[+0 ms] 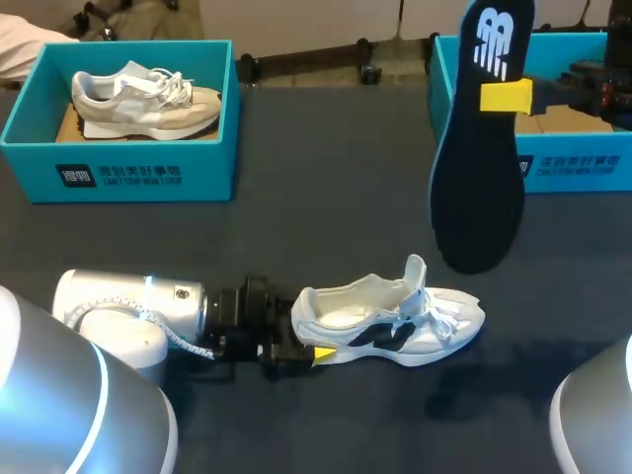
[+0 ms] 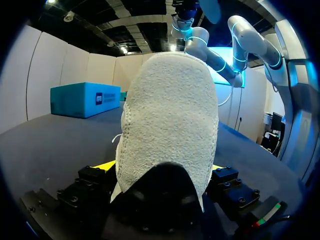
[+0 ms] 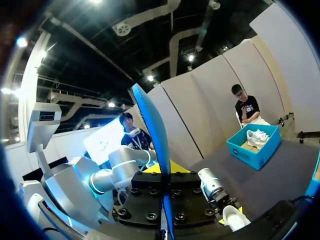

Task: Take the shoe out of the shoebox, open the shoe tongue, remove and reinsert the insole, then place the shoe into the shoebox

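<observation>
A white shoe with dark side marks lies on its sole on the dark table, toe to the right, tongue raised. Its inside looks empty. My left gripper is at the heel, open, a finger on either side; in the left wrist view the fuzzy white heel fills the space between the yellow tips. My right gripper is shut on the dark insole, which hangs upright in the air above the shoe's toe. In the right wrist view the insole shows edge-on between the fingers.
A teal shoebox at the back left holds a beige shoe. A second teal shoebox stands at the back right, behind the hanging insole. My left arm lies low along the table's front left.
</observation>
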Robot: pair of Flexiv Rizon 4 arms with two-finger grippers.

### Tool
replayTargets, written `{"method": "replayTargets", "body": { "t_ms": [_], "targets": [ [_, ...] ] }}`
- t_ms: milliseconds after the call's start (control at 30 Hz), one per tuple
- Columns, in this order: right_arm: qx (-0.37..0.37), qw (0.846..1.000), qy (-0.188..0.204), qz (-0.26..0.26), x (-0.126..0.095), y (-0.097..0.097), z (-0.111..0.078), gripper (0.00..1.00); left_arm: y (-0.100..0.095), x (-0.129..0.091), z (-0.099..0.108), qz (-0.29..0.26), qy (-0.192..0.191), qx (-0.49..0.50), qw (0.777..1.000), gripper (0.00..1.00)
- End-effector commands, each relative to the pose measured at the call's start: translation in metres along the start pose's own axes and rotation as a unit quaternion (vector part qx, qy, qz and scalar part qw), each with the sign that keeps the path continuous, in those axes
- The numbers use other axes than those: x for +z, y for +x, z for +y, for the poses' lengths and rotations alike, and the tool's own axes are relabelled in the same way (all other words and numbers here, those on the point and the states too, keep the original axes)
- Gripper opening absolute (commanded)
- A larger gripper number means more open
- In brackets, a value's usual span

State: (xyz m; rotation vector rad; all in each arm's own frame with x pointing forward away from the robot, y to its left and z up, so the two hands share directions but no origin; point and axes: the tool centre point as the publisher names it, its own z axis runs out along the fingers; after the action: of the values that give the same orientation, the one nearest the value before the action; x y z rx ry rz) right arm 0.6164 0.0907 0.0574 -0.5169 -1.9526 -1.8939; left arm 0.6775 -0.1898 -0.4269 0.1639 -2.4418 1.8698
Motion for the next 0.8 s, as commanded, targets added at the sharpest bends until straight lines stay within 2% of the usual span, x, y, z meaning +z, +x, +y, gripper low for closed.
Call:
{"method": "replayTargets", "body": {
  "t_ms": [33, 567, 800],
  "targets": [
    [0.001, 1.000, 0.002, 0.001, 0.002, -0.002, 0.002, 0.00, -0.001, -0.008, -0.003, 0.008, -0.019, 0.005, 1.000, 1.00],
    [0.001, 1.000, 0.002, 0.001, 0.002, -0.002, 0.002, 0.00, 0.003, -0.038, -0.010, 0.017, -0.124, 0.028, 0.992, 1.00],
    [0.001, 1.000, 0.002, 0.001, 0.002, -0.002, 0.002, 0.00, 0.007, -0.046, -0.017, 0.039, -0.187, 0.037, 0.981, 1.00]
  ]
}}
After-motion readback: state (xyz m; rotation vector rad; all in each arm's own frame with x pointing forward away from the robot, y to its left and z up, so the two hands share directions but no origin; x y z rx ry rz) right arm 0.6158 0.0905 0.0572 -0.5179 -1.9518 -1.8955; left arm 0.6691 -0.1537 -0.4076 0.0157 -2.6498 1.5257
